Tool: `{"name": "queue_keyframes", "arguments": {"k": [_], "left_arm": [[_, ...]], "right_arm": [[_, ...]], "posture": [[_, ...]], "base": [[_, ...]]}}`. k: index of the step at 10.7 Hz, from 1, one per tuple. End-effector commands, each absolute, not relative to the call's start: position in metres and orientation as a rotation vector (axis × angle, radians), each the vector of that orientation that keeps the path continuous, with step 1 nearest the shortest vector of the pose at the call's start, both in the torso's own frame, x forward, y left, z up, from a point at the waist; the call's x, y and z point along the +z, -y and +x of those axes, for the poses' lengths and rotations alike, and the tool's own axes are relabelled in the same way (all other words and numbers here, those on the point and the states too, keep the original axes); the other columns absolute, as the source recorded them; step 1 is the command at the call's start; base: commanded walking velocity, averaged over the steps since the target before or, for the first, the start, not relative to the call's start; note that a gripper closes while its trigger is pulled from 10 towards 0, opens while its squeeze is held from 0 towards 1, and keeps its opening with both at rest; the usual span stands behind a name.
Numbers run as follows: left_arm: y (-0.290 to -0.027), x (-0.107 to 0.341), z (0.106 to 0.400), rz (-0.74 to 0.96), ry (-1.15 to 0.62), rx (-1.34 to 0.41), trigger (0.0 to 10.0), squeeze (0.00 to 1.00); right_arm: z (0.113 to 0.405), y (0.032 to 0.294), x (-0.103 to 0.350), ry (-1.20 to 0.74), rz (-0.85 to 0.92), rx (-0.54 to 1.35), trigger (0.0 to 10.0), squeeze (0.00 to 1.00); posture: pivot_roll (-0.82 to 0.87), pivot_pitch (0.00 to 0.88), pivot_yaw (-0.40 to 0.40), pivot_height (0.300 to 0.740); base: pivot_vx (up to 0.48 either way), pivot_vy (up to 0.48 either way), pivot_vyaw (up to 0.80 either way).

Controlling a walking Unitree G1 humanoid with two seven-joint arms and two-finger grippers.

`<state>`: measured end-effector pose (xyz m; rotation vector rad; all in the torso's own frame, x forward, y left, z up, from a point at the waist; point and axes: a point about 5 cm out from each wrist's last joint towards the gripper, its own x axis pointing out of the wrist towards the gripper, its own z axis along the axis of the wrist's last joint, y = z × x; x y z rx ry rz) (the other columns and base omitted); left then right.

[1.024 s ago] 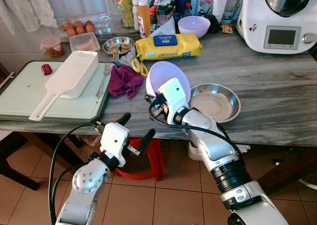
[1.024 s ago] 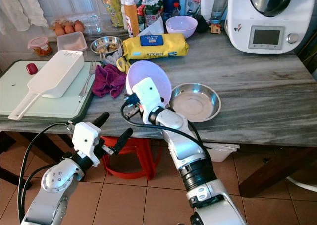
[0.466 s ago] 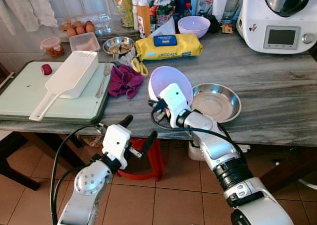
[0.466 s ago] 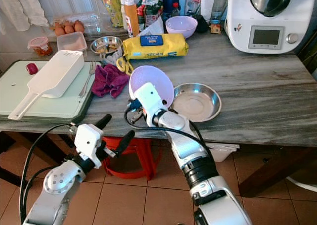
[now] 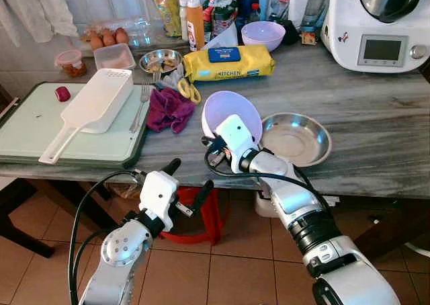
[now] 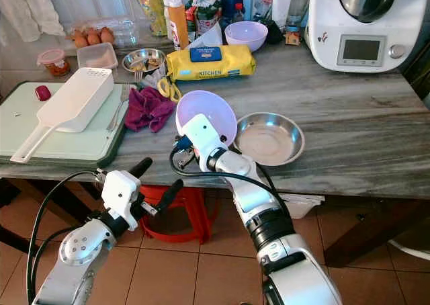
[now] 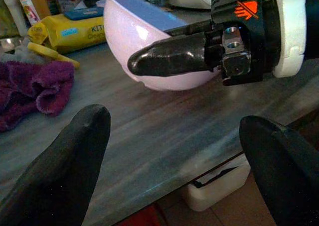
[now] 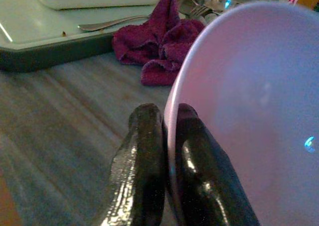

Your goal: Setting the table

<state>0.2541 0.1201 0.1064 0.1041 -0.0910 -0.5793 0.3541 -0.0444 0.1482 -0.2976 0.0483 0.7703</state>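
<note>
- The grey wood-grain desk (image 5: 376,97) took up most of the scene, cluttered along the back.
- A white kitchen machine (image 5: 376,26) sat at the far right corner of it.
- A pale green cutting board (image 5: 40,127) lay on the left end, with a white slotted scoop (image 5: 94,107) and a fork (image 5: 141,103) on top.
- A yellow pack of kitchen wipes (image 5: 228,62) lay mid-back, with a second lilac bowl (image 5: 263,35) behind it.
- The lilac bowl (image 5: 232,113) was tipped up on its edge near the desk's front, just left of the steel dish (image 5: 295,138), its low edge on or very near the surface.
- A crumpled purple cloth (image 5: 169,109) sat just left of that bowl.
- The right gripper (image 8: 167,131) had its fingers pinched tight on the lilac bowl's rim, one finger each side.
- The left gripper (image 5: 186,181) hovered at the desk's front edge, fingers spread wide apart, holding nothing.
</note>
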Motion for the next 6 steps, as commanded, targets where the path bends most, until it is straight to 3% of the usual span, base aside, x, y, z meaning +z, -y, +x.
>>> {"name": "queue_keyframes", "arguments": {"k": [1, 6], "left_arm": [[-0.121, 0.107, 0.252, 0.107, 0.09, -0.596, 10.0, 0.0], [-0.119, 0.109, 0.255, 0.106, 0.099, -0.61, 10.0, 0.0]], "right_arm": [[0.357, 0.044, 0.153, -0.03, -0.303, 0.764, 10.0, 1.0], [0.364, 0.052, 0.163, 0.012, -0.32, 0.711, 10.0, 1.0]], "posture": [[-0.09, 0.112, 0.055, 0.74], [-0.09, 0.1, 0.057, 0.74]], "base": [[0.0, 0.0, 0.0], [0.0, 0.0, 0.0]]}}
